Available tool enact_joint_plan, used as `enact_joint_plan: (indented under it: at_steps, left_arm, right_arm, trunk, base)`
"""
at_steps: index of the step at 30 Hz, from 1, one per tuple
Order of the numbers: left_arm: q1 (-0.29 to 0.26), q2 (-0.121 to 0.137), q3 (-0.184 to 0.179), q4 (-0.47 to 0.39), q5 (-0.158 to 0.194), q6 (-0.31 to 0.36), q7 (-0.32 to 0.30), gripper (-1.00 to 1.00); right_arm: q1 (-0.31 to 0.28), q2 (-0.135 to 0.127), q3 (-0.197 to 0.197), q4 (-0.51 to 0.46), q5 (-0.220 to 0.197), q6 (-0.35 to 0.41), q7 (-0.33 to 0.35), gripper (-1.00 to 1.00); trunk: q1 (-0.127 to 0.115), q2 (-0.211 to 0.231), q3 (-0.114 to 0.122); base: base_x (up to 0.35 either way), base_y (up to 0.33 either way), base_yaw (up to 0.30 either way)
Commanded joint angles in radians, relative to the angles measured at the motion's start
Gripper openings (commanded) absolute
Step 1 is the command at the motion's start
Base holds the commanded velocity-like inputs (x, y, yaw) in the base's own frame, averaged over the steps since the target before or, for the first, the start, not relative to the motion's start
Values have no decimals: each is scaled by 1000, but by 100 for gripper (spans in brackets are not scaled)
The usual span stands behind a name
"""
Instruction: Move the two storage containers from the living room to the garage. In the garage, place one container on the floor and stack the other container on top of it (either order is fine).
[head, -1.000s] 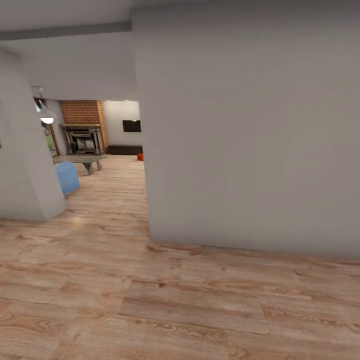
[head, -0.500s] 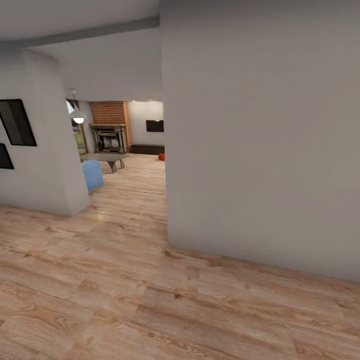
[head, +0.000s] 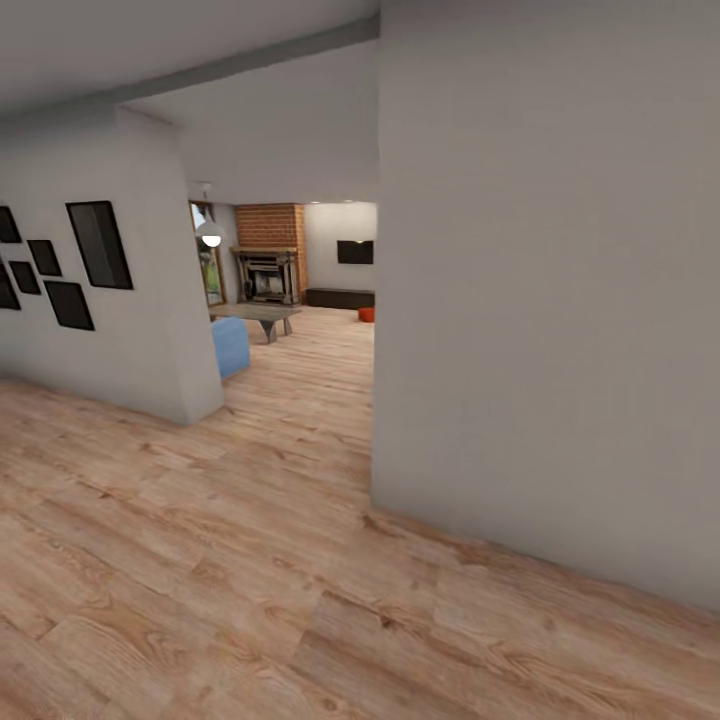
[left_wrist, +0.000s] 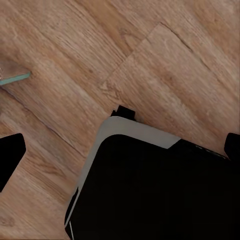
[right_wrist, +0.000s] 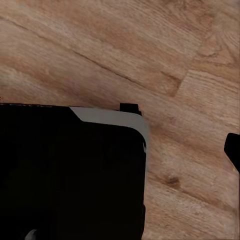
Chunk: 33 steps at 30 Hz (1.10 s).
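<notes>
A hallway with a wood-plank floor (head: 250, 560) is seen from the head view. A grey wall (head: 550, 300) stands at the right, its corner close to the middle of the view; a second wall (head: 150, 330) at the left carries several dark frames (head: 98, 243). Between the two walls an opening leads to the living room (head: 300, 300). There a brick fireplace (head: 268, 262) is seen at the far end, with a pendant lamp (head: 210, 236) hanging nearer, a blue sofa (head: 230, 346) just past the left wall's corner, and a low grey table (head: 258, 314) beyond it. A dark screen (head: 355, 252) is mounted on the far wall above a low dark cabinet (head: 338, 297). One container (head: 366, 314) (small, orange-red) is seen on the floor far off, at the edge of the right wall; the other cannot be made out.

In both wrist views the plank floor is seen below, with the robot's dark base (left_wrist: 155, 185) over it. A dark fingertip (left_wrist: 10, 155) of the left gripper and one (right_wrist: 233, 149) of the right gripper are cut off at the frame edges; whether either gripper is released or clenched cannot be told.
</notes>
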Motion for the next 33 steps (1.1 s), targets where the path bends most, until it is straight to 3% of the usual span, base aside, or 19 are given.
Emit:
enact_joint_plan:
  at_steps: [1,33]
  left_arm:
    - [-1,0,7,0,0,-1,1,100]
    - [-1,-2,6,0,0,-2,1,100]
  right_arm:
    - [-1,0,5,3,0,-6,1,100]
    - [-1,3,4,3,3,-18,-3,100]
  trunk:
    - [1,-1,-2]
    - [1,-1,2]
  base:
    - [322,0,273]
    - [322,0,277]
